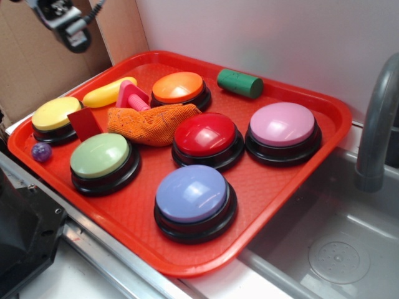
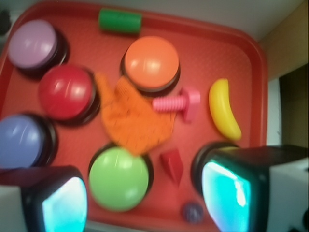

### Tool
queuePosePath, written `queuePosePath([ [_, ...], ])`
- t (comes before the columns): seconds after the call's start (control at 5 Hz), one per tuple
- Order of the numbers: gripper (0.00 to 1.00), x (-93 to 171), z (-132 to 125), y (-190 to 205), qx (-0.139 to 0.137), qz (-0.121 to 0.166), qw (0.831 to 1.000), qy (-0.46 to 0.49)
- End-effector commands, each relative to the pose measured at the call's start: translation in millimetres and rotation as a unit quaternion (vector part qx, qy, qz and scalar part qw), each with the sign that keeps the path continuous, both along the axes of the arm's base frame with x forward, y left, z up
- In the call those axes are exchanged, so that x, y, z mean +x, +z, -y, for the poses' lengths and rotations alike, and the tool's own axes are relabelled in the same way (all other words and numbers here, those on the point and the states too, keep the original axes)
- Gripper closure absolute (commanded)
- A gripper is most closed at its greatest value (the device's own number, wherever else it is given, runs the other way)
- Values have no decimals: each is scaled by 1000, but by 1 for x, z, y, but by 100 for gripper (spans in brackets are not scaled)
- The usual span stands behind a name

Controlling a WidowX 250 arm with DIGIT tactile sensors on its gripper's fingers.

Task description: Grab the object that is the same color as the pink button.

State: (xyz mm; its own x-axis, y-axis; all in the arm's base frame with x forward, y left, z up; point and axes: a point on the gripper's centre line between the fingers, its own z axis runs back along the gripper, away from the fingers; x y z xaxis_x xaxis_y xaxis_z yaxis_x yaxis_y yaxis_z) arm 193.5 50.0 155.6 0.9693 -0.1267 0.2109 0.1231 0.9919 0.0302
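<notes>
Nothing is grabbed yet: the gripper hangs high over the tray's left corner, jaws wide apart and empty. The pink toy lies near the tray's back edge, between the orange button and the banana, touching the cloth. The whole descent and grasp remain, by my reckoning.

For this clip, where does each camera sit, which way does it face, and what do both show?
Exterior: off the tray's near corner, looking down obliquely; the end effector shows top left.
Wrist: on the arm above the tray's edge, looking down; its two fingers fill the bottom, spread apart.
Shared: pink button, pink toy piece, orange cloth.
</notes>
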Motion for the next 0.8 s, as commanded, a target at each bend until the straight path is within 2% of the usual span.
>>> queuePosePath([
  [0.0, 0, 48, -27, -41, 26, 23, 999, 6],
  [0.2, 0, 59, -28, -56, 25, 36, 999, -22],
  [0.4, 0, 70, -32, -77, 31, 36, 996, -70],
  [0.6, 0, 71, -45, -88, 8, 38, 997, -73],
])
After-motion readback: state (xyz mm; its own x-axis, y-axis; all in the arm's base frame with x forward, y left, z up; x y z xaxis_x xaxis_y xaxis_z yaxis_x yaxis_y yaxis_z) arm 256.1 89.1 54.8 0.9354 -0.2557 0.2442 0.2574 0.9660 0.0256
